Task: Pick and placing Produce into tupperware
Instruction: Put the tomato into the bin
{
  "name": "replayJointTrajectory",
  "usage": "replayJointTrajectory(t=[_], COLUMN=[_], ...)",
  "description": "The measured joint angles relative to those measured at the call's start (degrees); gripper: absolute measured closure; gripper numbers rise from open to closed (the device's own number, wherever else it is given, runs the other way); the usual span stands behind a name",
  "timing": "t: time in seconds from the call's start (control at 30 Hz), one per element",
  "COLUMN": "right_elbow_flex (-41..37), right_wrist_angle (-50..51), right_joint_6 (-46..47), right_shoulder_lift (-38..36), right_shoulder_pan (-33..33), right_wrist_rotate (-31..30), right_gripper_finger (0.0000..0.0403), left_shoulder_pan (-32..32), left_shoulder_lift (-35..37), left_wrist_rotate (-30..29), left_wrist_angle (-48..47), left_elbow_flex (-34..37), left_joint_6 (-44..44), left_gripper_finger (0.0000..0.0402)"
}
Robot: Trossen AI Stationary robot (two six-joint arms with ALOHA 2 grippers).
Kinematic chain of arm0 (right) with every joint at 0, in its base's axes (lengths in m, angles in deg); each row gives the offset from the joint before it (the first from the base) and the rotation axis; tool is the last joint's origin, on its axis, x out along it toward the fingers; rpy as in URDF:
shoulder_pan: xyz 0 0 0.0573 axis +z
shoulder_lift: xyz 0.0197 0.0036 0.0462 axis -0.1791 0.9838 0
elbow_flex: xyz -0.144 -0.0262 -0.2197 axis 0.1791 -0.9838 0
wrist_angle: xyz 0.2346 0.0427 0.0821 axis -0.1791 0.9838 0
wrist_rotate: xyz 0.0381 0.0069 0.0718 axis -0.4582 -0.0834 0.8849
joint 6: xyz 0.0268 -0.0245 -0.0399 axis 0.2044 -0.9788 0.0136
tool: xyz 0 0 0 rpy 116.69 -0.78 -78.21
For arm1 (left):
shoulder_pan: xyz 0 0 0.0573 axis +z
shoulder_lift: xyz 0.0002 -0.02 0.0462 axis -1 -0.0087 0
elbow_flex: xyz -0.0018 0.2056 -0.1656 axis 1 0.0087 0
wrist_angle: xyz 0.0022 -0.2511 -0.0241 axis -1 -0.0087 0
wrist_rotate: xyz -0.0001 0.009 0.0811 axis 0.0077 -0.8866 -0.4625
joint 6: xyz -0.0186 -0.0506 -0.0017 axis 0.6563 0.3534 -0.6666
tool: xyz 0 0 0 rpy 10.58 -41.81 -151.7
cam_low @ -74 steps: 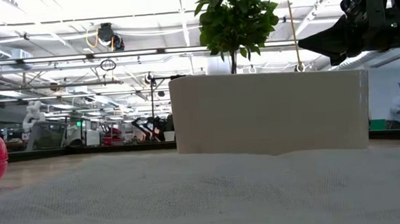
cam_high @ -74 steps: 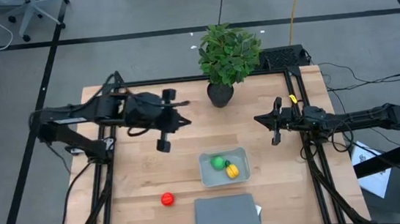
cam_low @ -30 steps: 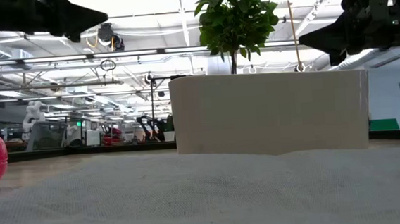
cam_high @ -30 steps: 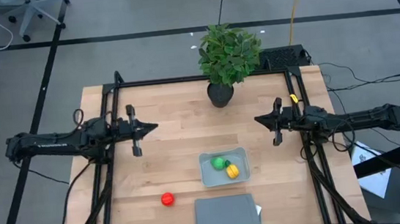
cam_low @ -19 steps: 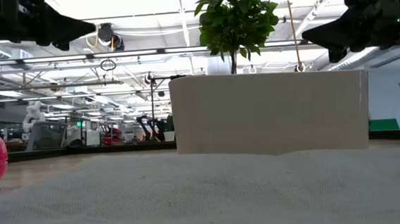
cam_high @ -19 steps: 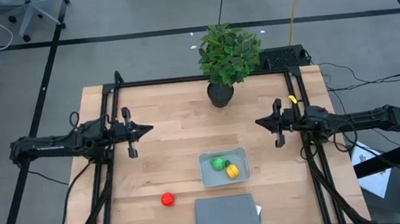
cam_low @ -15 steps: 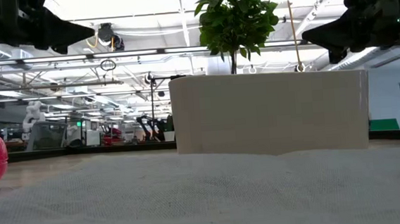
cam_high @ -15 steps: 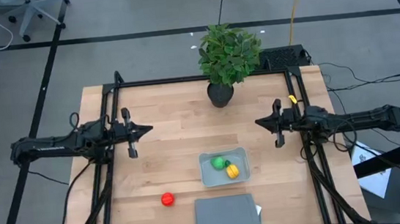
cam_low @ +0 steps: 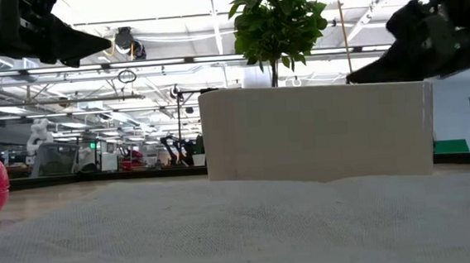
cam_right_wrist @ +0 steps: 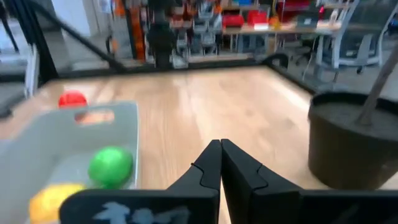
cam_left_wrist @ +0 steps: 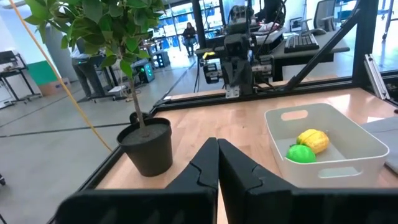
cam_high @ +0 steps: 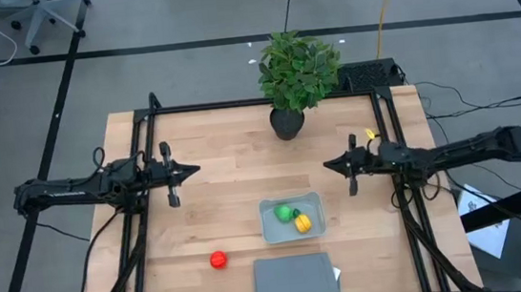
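Though tubbed — red fruit [cam_high: 217, 259] outside.

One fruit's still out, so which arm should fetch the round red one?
Left, probably: the round red toy fruit lies on the left claw side of the translucent grey-blue plastic tub; the right claw is farther off.

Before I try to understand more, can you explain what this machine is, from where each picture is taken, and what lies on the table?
This is a robot with two dark arms at a wooden table. One picture looks straight down, one looks level across the table top, and two come from cameras on the wrists. The left tool and the right tool are both shut, hold nothing, and hover over the table's two sides. A grey tub holds a green ball and a yellow fruit. A red ball lies loose on the wood. A flat grey lid lies near the tub, and a potted plant stands at the far edge.
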Motion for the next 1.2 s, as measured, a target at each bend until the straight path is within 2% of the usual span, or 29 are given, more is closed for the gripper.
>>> replayJointTrajectory(t=[0.2, 0.43, 0.53, 0.87, 1.2], right_elbow_flex=[2.6, 5.4, 6.2, 6.5, 6.6], right_wrist_angle=[-4.9, -6.4, -6.8, -11.3, -13.0], right_joint_6=[-0.7, -2.2, -2.2, -1.1, 0.7], right_shoulder_lift=[11.4, 20.0, 22.7, 28.9, 33.4], right_shoulder_pan=[0.0, 0.1, 0.1, 0.2, 2.8], right_wrist_rotate=[-3.0, 0.6, 0.8, 9.6, 9.5], right_gripper_finger=[0.0403, 0.0403, 0.0403, 0.0403, 0.0403], left_shoulder_pan=[0.0, 0.0, 0.0, 0.0, 0.0], left_shoulder_lift=[0.0, 0.0, 0.0, 0.0, 0.0], left_wrist_rotate=[0.2, 0.3, 0.3, 0.3, 0.3], left_wrist_angle=[-0.1, -0.4, -0.6, -0.7, -0.7], left_elbow_flex=[0.0, 0.0, 0.0, 0.0, 0.0], left_joint_6=[0.4, 0.7, 0.7, 0.5, 0.5], left_gripper_finger=[0.0395, 0.0381, 0.0381, 0.038, 0.038])
